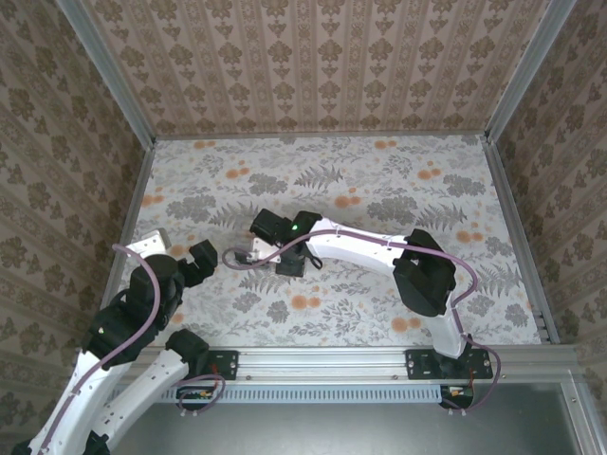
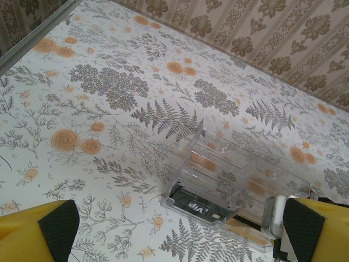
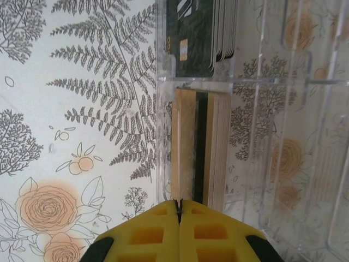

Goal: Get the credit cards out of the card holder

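Note:
The card holder (image 2: pixel 234 169) is a clear plastic stepped tray lying on the flowered cloth. A dark grey credit card (image 2: pixel 204 207) marked VIP sits in its near slot, and in the right wrist view this dark card (image 3: pixel 191 33) fronts several stacked ones. Beside them stand beige credit cards (image 3: pixel 184 142) in the holder (image 3: pixel 272 136). My right gripper (image 3: pixel 179 203) is shut, and the edge of a beige card runs into the seam between its fingertips. My left gripper (image 2: pixel 177 229) is open, hanging wide high above the table, left of the holder. From above, the right gripper (image 1: pixel 254 248) is at mid-table and the left gripper (image 1: pixel 175 248) is left of it.
Patterned walls with metal frame rails (image 1: pixel 133 218) close in the table on three sides. The flowered cloth (image 2: pixel 109 87) stretches bare beyond and left of the holder. The right arm (image 1: pixel 379 251) reaches in from the right across the table's middle.

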Robot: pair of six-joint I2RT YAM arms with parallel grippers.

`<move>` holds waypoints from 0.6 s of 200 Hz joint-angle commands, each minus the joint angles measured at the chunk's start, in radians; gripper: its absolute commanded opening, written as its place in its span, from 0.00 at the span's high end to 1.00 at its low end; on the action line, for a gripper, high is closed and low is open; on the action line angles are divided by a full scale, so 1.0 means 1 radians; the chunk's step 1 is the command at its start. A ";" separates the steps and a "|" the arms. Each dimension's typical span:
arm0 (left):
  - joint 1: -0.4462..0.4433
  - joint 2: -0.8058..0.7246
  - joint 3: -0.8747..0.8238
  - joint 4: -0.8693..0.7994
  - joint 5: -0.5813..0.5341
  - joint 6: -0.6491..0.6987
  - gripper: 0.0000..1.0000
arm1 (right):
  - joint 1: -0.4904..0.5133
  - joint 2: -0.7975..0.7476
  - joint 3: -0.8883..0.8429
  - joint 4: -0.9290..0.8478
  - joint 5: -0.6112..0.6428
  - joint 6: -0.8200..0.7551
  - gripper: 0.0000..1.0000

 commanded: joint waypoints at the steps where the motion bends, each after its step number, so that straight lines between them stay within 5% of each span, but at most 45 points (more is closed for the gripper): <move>1: 0.010 0.000 0.011 -0.009 0.005 0.011 0.00 | -0.009 0.000 -0.014 0.012 0.011 -0.004 1.00; 70: 0.009 0.002 0.009 -0.009 0.003 0.011 0.00 | -0.011 0.011 -0.041 0.053 0.002 -0.002 0.99; 120: 0.009 0.001 0.010 -0.011 0.006 0.011 0.00 | -0.015 0.021 -0.060 0.082 0.020 0.001 0.82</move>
